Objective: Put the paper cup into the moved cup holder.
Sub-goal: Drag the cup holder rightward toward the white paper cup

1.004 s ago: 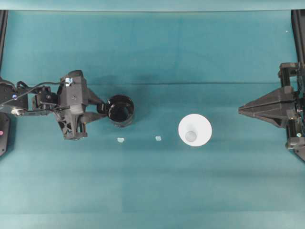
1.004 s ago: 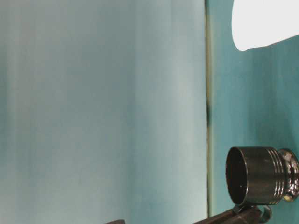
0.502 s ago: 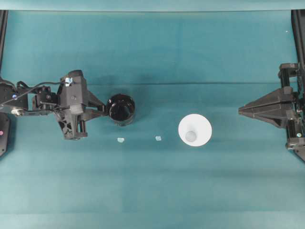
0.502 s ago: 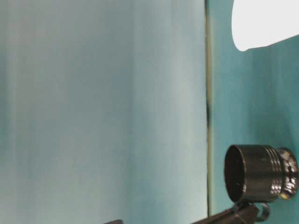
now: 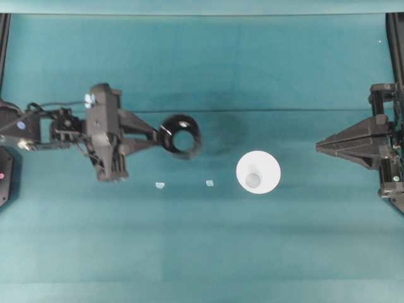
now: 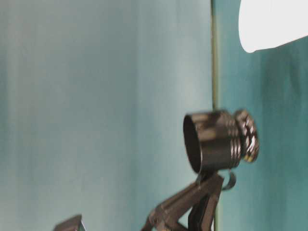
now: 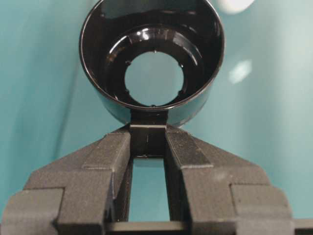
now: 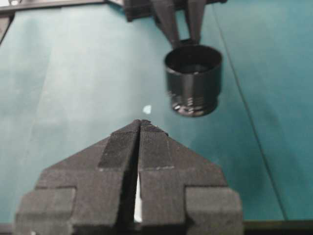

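Note:
The black cup holder (image 5: 183,136) hangs in the air, tilted, left of the table's middle. My left gripper (image 5: 161,134) is shut on its stubby handle. In the left wrist view the holder (image 7: 98,58) sits just beyond my gripper (image 7: 149,134), its open mouth facing the camera. The table-level view shows the holder (image 6: 216,142) raised off the cloth. The white paper cup (image 5: 258,172) stands upright, mouth up, to the right of the holder and apart from it. My right gripper (image 5: 317,146) is shut and empty at the right edge, pointing at the cup; it also shows in the right wrist view (image 8: 141,125).
Two small white scraps (image 5: 160,185) (image 5: 209,183) lie on the teal cloth to the left of the cup. A fold line in the cloth (image 5: 265,111) runs across the table behind them. Black frame posts (image 5: 394,38) stand at the side edges.
My left gripper has closed on the holder's handle, lifted the holder off the cloth and carried it to the right toward the paper cup, tilting it. The right arm and the cup have not moved.

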You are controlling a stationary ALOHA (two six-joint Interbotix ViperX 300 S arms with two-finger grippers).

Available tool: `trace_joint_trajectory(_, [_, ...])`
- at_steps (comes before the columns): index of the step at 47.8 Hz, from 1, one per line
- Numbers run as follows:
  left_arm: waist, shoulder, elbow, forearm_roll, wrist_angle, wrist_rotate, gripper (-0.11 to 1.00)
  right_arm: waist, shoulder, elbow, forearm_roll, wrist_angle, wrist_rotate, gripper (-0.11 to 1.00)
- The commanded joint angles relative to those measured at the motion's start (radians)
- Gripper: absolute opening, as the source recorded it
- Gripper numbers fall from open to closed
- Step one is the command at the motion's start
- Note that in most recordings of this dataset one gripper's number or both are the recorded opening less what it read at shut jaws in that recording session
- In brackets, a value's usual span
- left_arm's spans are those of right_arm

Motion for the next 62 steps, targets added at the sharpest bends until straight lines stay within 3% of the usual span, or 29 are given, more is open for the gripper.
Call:
trace_joint_trajectory(1, [-0.046,0.029,-0.060,0.003,0.000,-0.008,0.18,-0.002,0.005,-0.025,0.003,-0.005,0.006,-0.03])
trace_joint_trajectory(10, [-0.109,0.103,-0.143,0.003,0.060,-0.009,0.18,-0.002,0.005,-0.023,0.003,-0.005,0.006,-0.03])
trace_joint_trajectory(62, [-0.086,0.242,-0.198,0.003,0.081,-0.011,0.18,0.000,0.005,-0.025,0.002,-0.005,0.005,-0.03])
